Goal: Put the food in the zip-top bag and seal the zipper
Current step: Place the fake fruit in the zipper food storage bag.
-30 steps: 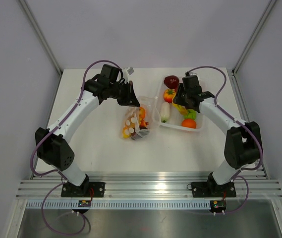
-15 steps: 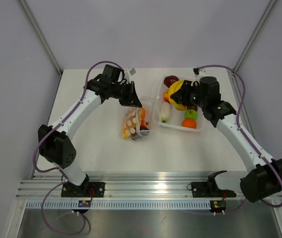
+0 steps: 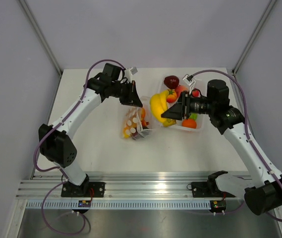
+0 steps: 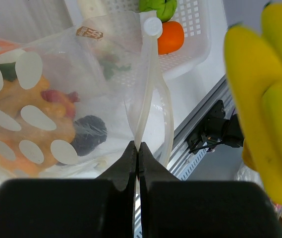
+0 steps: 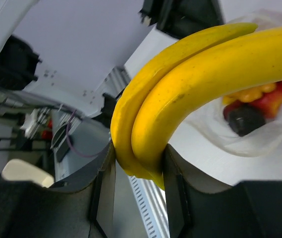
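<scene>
The overhead view is bright and evenly lit by diffuse light from above. The white surface (image 3: 101,144) carries only faint, soft-edged shadows beside the arms, and everything there is sharp. In the left wrist view the bag (image 4: 56,94) is crisp with a mild sheen, the bananas (image 4: 269,99) at the right edge are blurred, and the left pincer (image 4: 137,151) is near-featureless black. In the right wrist view the bananas are sharp with soft highlights, the right pincer (image 5: 138,163) dark and blurred, the background hazy.
</scene>
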You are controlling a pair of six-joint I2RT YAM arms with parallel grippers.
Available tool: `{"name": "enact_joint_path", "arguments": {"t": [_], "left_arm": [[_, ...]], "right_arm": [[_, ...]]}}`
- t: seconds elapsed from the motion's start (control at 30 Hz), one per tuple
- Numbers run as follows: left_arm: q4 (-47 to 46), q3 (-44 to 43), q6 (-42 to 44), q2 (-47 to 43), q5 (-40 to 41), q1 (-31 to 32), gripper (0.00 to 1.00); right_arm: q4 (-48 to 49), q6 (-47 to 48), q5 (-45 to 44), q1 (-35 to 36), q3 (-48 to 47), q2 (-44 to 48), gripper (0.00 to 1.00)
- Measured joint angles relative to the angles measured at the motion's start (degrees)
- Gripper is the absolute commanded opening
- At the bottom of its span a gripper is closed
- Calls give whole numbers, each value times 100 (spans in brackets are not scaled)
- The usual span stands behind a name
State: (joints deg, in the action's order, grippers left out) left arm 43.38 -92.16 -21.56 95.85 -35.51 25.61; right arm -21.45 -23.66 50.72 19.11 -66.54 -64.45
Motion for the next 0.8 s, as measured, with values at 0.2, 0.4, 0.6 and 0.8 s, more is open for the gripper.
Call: {"name": "enact_joint_path", "arguments": {"t": [0.2, 0.4, 0.6, 0.8], "left_arm": [[79, -48, 74, 7, -35, -4, 0], [76, -72, 61, 76, -72, -4, 0], [92, -74, 81, 76, -76, -4, 0], [107, -74, 168, 55, -79, -4, 0]], "right_arm": [[136, 81, 1353, 0, 452, 160, 0], [210, 216, 1954, 0, 457, 345, 0], [614, 39, 2280, 0, 645, 345, 0], [802, -162, 2282, 0, 706, -28, 0]]}}
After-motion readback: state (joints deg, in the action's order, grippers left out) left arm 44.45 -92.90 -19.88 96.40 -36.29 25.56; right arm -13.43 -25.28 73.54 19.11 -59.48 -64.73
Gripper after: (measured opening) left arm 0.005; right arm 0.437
